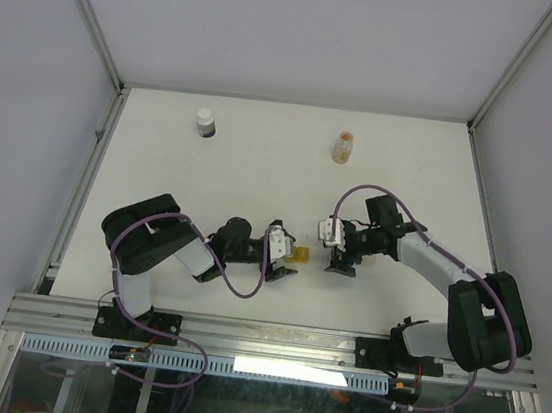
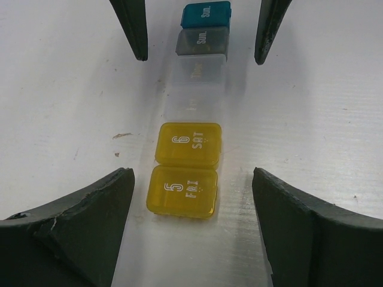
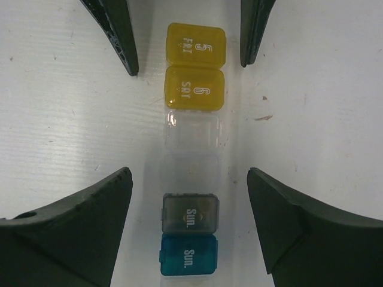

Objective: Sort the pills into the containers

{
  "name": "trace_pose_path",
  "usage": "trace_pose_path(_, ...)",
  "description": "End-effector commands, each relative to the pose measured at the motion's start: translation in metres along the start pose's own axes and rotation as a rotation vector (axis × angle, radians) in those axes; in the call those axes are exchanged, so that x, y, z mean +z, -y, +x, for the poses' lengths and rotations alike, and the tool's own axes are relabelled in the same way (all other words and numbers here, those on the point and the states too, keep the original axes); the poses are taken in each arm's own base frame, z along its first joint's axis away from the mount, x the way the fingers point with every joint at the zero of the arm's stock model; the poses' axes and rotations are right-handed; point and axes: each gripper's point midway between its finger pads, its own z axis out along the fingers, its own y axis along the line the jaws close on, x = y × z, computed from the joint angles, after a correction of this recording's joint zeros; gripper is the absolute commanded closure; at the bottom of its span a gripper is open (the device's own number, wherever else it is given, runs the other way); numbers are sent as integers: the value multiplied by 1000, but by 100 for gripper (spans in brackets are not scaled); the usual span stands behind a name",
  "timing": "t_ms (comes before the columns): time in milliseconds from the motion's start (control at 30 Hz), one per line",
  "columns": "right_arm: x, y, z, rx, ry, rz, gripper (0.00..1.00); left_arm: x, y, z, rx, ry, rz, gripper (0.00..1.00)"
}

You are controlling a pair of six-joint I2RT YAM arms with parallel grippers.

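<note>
The containers form one strip lying flat on the table: two yellow compartments [image 2: 182,190] marked FRI and SAT, a clear section [image 2: 196,84], a grey one [image 3: 190,213] and a teal one [image 3: 187,254], all lids down. My left gripper [image 2: 191,179] is open astride the yellow end [image 1: 301,255], with a gap on each side. My right gripper [image 3: 188,173] is open astride the grey and teal end, not touching it. Each gripper's fingers [image 2: 139,42] show at the top of the other's view. No loose pills show; an orange blur sits under the grey lid.
A white bottle with a dark band [image 1: 205,121] stands at the back left. A small amber vial [image 1: 342,147] stands at the back middle. Metal frame rails [image 1: 95,159] border the white table.
</note>
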Motion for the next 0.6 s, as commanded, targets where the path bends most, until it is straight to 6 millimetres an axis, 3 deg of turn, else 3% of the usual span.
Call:
trace_pose_path(0, 2, 11, -2, -8, -5, 35, 20, 6, -10, -25, 55, 96, 1, 19)
trace_pose_path(333, 4, 8, -1, 8, -5, 25, 21, 6, -10, -28, 43, 103, 6, 20)
trace_pose_path(567, -17, 9, -32, 3, 87, 55, 22, -12, -15, -65, -20, 198, -39, 10)
